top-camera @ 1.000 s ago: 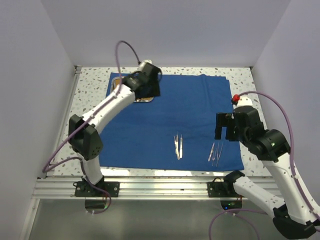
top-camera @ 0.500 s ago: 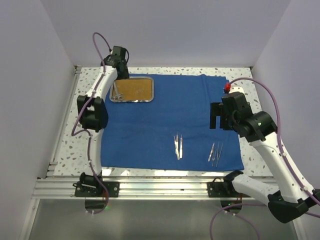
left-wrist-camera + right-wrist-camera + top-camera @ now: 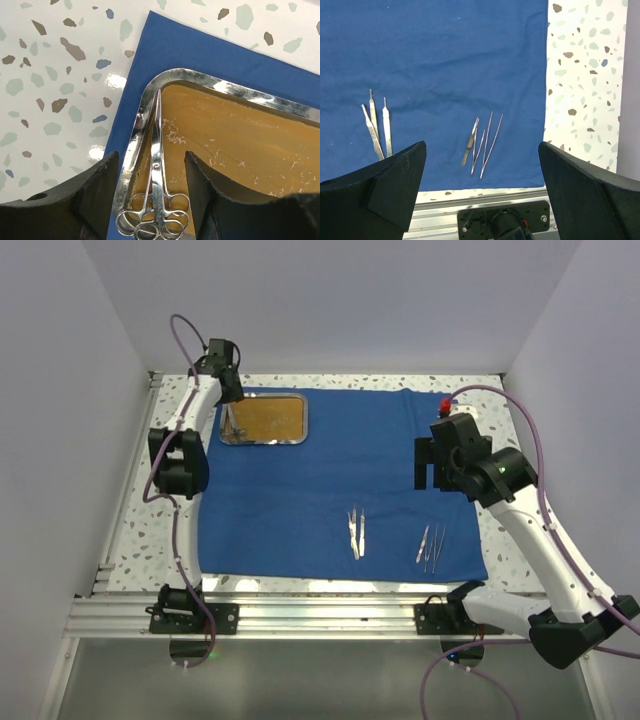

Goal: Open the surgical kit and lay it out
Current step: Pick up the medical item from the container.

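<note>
Seemed mid laying-out: poised left pincer [image 3: 150, 172], spread wide, over ring-handled forceps [image 3: 156, 150] in tray [image 3: 235, 90], lower centre of frame. Held right pincer [image 3: 428, 462] wide, empty. Next likely called for lowering, then closing on forceps.

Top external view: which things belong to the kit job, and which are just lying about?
Job: blue cloth wrap, steel tray, ring-handled forceps in the tray, scalpels, tweezers.
Lying about: nothing loose; only the speckled table and front rail.

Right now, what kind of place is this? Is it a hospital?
Probably a robot practice booth, not a hospital: a left arm and right arm bolted at a speckled table, plain walls around, silver instruments on a blue cloth.
</note>
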You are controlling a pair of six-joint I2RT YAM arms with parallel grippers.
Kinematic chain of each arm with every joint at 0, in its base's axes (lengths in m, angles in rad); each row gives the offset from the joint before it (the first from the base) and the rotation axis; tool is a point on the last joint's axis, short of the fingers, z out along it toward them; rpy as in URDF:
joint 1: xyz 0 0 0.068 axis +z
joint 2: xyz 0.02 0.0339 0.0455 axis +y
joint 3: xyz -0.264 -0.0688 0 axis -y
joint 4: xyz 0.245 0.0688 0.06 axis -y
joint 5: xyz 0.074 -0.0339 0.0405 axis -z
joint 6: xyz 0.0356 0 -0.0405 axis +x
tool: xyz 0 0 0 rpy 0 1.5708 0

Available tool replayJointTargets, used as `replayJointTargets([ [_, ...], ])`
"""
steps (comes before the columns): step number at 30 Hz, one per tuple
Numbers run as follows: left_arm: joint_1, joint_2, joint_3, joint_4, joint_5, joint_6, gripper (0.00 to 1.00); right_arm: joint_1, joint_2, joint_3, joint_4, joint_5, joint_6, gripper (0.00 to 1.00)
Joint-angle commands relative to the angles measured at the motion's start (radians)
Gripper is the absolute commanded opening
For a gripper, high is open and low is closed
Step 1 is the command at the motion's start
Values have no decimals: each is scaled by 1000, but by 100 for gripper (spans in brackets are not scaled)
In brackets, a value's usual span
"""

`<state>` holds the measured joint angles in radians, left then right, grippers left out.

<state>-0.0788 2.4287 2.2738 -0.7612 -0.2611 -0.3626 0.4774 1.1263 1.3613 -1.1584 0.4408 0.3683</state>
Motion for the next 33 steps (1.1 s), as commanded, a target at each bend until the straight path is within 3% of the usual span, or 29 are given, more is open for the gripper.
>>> replayJointTargets([
  [1,11,12,-34,69,20,17,59,1,1,35,23,42,6,98],
  [15,20,72,-60,100,52,-6,52,1,18,36,17,55,-6,99],
  [19,20,70,-59,102,56,-12,37,1,17,29,17,53,3,99],
  [22,20,56,-57,106,56,-16,22,1,17,24,16,50,9,99],
  [23,22,53,-56,108,56,-15,12,1,15,21,19,52,12,98],
  [26,20,46,-43,105,57,-15,1,1,13,18,19,50,17,98],
  [33,19,35,-33,92,60,-10,0,1,7,15,20,47,20,98],
])
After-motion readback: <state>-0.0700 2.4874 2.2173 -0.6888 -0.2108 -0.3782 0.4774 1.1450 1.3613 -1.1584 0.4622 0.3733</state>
